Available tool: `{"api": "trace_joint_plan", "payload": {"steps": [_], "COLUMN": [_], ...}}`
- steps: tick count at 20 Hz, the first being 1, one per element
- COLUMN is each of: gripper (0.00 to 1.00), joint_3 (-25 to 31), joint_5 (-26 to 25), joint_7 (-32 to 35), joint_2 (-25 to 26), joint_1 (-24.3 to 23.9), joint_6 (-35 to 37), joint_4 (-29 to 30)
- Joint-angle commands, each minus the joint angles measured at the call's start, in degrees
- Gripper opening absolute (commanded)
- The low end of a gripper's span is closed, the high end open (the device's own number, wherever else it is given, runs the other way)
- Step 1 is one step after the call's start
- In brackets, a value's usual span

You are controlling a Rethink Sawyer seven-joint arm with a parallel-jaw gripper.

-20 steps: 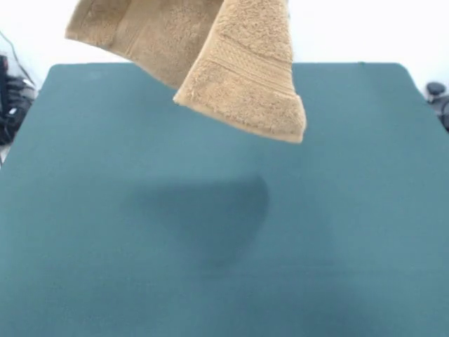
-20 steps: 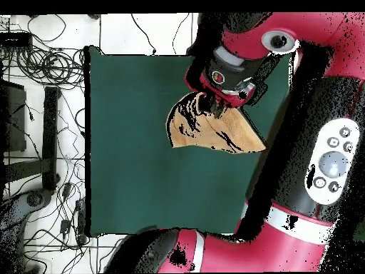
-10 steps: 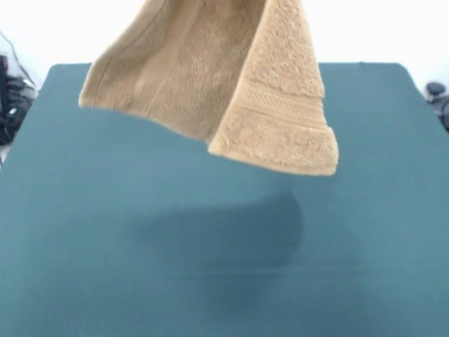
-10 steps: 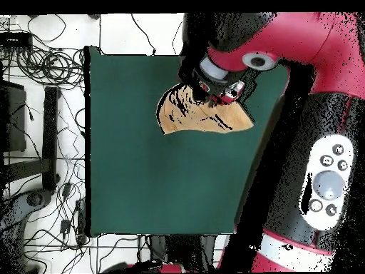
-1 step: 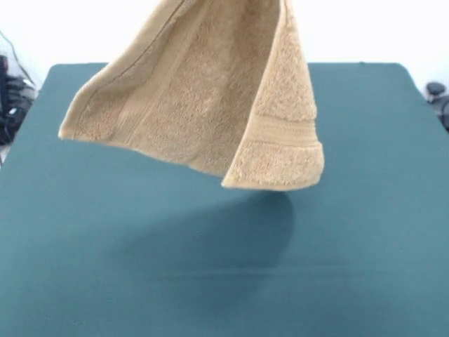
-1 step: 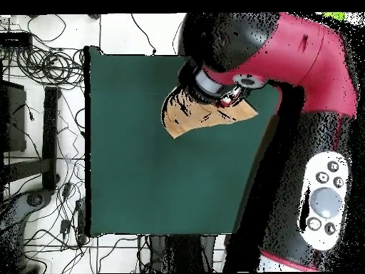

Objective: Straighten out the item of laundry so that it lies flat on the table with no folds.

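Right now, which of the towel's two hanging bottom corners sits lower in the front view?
The right one: the folded, thicker end of the towel with the woven band. The left corner hangs higher. Neither touches the table.

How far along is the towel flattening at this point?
Done: the towel is picked up, hanging clear above the table with its shadow below. In hand: it dangles from the arm, doubled over with one hemmed flap in front; the gripper is closed on the towel. Left: lowering it and spreading it flat with no folds.
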Motion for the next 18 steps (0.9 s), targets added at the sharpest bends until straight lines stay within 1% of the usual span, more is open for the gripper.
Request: {"api": "trace_joint_plan", "payload": {"steps": [1,6,10,18], "gripper": [0.00,0.00,0.00,0.00], "joint_3": [3.11,4.22,5.02,6.01], "joint_5": [1.06,1.06,1.27,2.10], "joint_7": [-0.32,-1.46,-1.80,-0.99], "joint_2": [-3.10,-3.78,-4.10,-5.06], "joint_1": [0.10,-1.15,-1.96,-2.74], "joint_6": [-15.21,-22.24,-25.56,-25.83], "joint_4": [22.28,26.81,29.23,31.24]}}
